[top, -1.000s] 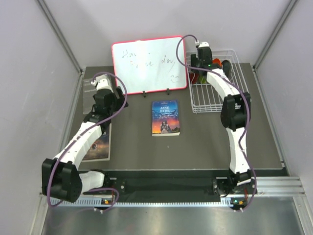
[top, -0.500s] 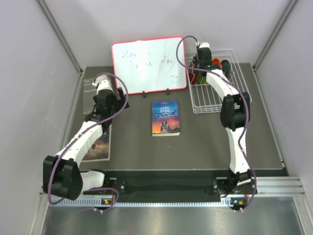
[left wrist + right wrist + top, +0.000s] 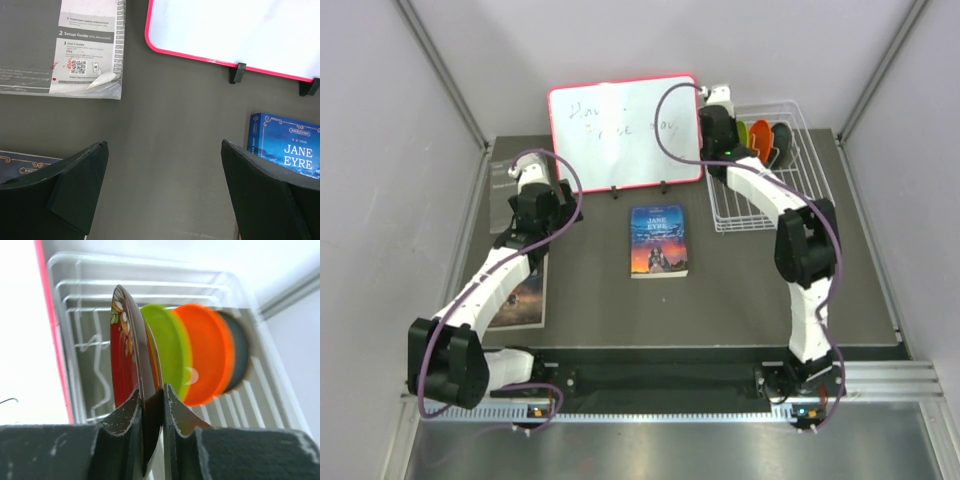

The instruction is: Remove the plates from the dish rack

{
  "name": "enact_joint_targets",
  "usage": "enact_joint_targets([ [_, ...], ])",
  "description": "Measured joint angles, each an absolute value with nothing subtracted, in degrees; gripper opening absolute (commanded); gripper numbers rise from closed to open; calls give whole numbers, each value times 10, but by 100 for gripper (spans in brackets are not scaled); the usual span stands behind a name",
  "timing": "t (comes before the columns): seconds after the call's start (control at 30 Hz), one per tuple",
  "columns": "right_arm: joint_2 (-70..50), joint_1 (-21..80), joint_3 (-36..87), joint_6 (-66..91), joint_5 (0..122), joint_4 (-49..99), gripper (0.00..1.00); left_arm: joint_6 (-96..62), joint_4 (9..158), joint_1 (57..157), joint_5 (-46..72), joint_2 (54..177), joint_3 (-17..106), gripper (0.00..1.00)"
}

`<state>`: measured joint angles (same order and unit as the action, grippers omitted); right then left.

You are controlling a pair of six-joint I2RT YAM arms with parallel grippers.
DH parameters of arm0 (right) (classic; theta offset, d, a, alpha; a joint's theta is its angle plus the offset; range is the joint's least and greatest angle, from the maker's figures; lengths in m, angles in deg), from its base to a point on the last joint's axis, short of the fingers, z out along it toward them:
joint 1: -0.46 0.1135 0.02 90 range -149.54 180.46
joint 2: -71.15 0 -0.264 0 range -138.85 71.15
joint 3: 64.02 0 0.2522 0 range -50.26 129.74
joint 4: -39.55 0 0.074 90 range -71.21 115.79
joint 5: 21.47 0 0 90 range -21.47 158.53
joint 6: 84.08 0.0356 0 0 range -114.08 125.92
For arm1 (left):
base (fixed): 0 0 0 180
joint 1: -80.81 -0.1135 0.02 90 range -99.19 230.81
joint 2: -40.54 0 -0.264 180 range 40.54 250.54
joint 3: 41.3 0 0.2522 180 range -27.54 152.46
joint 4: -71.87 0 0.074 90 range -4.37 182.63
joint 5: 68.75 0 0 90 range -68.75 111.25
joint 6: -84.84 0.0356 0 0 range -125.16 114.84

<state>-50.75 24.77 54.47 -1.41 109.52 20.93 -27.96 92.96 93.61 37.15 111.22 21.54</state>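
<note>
My right gripper is shut on the rim of the dark red patterned plate and holds it upright on edge over the left end of the white wire dish rack. Behind it the lime green plate, orange plate and dark teal plate stand in a row. In the top view the right gripper is at the rack's far left corner, hiding the red plate; the lime, orange and teal plates show. My left gripper is open and empty over bare table.
A red-framed whiteboard stands just left of the rack, close to my right wrist. A blue Jane Eyre paperback lies mid-table. A setup guide sheet and another book lie under my left arm.
My right gripper has moved up with the red plate, drawing it away from the other three, which now show in the top view. The left arm has barely moved.
</note>
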Motion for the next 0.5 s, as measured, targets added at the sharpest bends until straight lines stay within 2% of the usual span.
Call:
enact_joint_targets([
  [0.27, -325, 247, 454, -11, 1125, 219, 0, -280, 923, 936, 327, 1112, 216, 99],
  [0.5, -153, 247, 363, 98, 959, 159, 0, -298, 871, 936, 195, 1128, 223, 99],
])
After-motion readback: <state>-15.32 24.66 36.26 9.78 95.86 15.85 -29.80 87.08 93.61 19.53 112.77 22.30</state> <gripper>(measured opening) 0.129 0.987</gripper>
